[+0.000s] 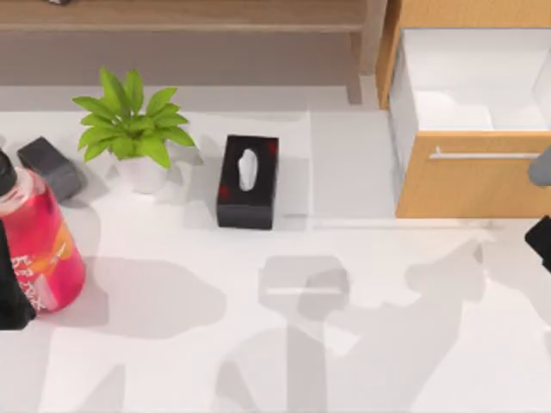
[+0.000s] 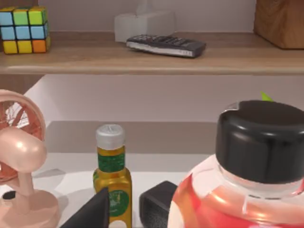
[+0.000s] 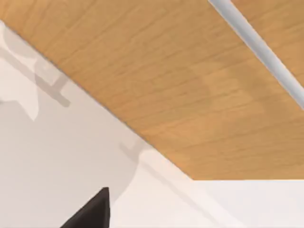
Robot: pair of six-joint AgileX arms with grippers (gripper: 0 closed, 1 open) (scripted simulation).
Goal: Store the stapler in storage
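Observation:
The stapler [image 1: 50, 166], a dark grey block, lies at the table's far left, beside the plant and behind a red bottle; its dark end [image 2: 159, 205] appears in the left wrist view. The storage [image 1: 469, 172] is a light-wood drawer at the right. It stands pulled out, with its white inside [image 1: 465, 86] bare and a silver bar handle [image 1: 486, 156] on its front. My left gripper [image 1: 10, 288] sits at the left edge, close against the red bottle. At the right edge my right gripper [image 1: 542, 243] is just below the drawer front [image 3: 190, 85].
A red bottle with a black cap [image 1: 39, 241] stands in front of the stapler. A potted plant [image 1: 133, 129] and a black tissue box [image 1: 248, 181] stand mid-table. The long wooden shelf [image 2: 142, 59] holds a colour cube [image 2: 23, 28] and a remote [image 2: 166, 45]. A pink fan [image 2: 19, 161] and an oil bottle [image 2: 111, 175] stand nearby.

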